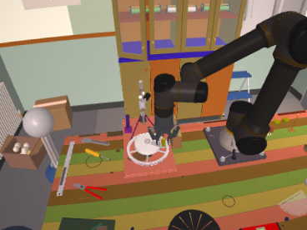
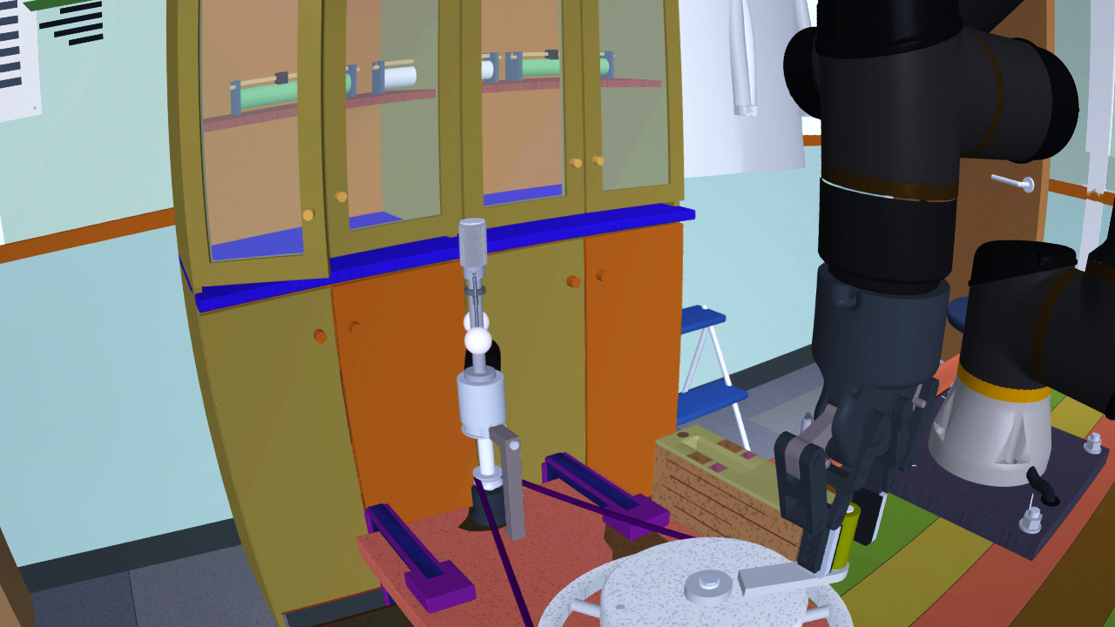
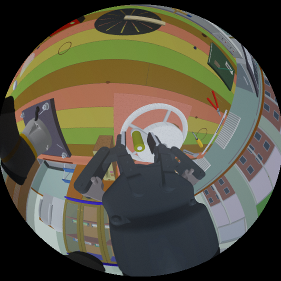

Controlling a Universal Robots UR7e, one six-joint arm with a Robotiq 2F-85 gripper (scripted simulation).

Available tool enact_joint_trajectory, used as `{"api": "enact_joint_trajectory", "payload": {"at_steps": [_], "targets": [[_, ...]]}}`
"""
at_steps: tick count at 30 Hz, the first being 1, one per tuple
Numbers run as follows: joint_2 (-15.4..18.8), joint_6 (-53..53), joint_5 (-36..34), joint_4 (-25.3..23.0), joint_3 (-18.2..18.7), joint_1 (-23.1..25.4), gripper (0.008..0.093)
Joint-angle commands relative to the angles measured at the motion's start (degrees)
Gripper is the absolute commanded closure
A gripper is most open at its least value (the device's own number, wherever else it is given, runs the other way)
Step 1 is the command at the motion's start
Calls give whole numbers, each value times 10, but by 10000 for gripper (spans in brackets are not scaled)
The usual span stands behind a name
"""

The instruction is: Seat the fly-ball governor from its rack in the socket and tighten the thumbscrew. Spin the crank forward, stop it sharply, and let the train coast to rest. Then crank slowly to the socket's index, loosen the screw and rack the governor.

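Note:
On the red base plate at the bench's middle, the fly-ball governor (image 2: pixel 475 312) stands upright in the grey socket (image 2: pixel 481 404), its two white balls hanging close to the spindle. The black thumbscrew knob (image 2: pixel 483 360) is mostly hidden behind the socket. The white crank wheel (image 1: pixel 147 149) lies flat in front, with a yellow-green crank handle (image 3: pixel 138 140) standing on its arm. My gripper (image 3: pixel 136 141) is open, its fingers on either side of the handle, and holds nothing.
A wooden rack block (image 2: pixel 721 482) sits just behind the wheel by my gripper. Purple belts run from the wheel to the socket post between two purple rails (image 2: pixel 417 550). A tall cabinet (image 2: pixel 437 195) stands behind. A screwdriver (image 1: pixel 95 153) and red pliers (image 1: pixel 89 189) lie left.

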Motion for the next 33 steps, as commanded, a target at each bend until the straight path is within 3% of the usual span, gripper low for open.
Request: {"api": "enact_joint_trajectory", "payload": {"at_steps": [1, 9, 25, 33], "targets": [[0, 0, 0, 0, 0, 0, 534], [-5, 0, 0, 9, -5, 0, 534], [-42, 0, 0, 93, -52, 0, 534], [-48, 0, 0, 110, -62, 0, 534]]}}
